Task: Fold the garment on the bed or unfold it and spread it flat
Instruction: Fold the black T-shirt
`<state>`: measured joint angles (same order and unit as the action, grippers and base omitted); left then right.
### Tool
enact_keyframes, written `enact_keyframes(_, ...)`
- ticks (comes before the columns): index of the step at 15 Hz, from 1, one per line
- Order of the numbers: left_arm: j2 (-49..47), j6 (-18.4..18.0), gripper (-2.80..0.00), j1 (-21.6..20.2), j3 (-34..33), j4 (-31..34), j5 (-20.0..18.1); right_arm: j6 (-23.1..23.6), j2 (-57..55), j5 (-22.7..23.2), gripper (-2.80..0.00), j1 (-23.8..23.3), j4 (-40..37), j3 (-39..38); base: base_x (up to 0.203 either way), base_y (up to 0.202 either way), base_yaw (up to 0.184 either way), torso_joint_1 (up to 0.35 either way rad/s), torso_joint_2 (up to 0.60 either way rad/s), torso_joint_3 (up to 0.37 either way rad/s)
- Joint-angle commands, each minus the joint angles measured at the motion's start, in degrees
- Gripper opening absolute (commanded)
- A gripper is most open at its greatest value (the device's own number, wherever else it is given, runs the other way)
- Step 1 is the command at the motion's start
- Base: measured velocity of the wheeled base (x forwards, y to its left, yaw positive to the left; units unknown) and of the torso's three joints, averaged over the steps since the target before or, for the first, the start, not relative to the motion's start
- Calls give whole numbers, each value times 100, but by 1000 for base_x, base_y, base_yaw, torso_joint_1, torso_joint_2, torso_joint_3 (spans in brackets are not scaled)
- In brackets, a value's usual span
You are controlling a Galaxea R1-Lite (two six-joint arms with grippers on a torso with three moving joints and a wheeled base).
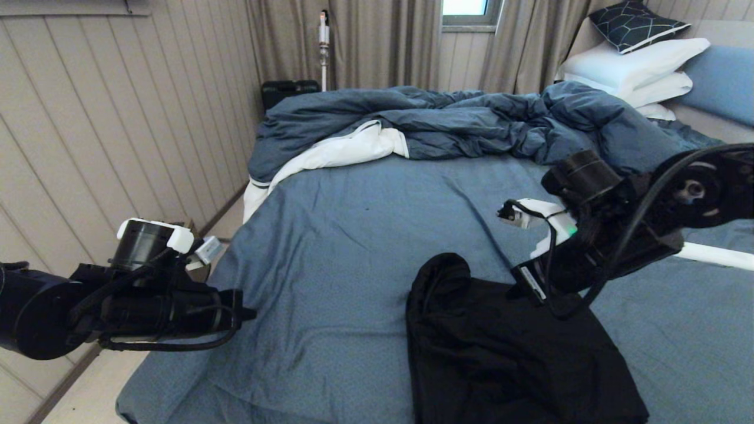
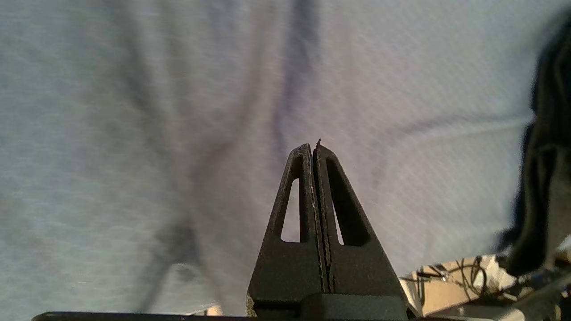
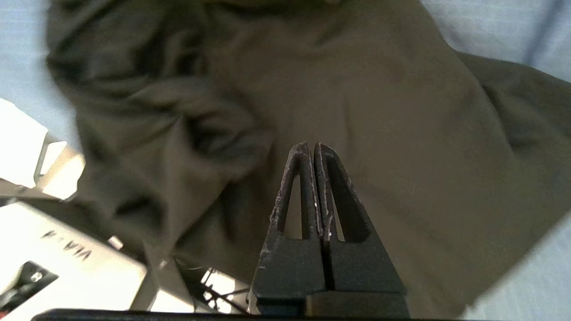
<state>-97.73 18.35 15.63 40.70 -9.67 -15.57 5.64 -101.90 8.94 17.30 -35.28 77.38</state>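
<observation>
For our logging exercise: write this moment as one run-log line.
garment: black cotton T-shirt bunched on blue-grey sheeted bed | right gripper: shut, empty, over shirt | left gripper: shut, empty, over sheet

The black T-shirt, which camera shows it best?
The head view shows the black T-shirt best: most of the bundle shows on the blue-grey sheet below the right gripper. The right wrist view is largely taken up by its creased cloth behind shut fingers, with only part of the outline. The left wrist view catches only a dark edge.
</observation>
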Motion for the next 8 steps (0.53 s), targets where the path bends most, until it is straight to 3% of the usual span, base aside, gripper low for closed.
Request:
enact_keyframes(1,-35,18,-280,2,-1,-9,1,0,-349,-48,-280,38,100,-142,0,0,0,0,0,0)
enact_keyframes(8,-35,20,-280,2,1,-9,28,-148,-507,-103,-280,1323,399,-607,0,0,0,0,0,0)
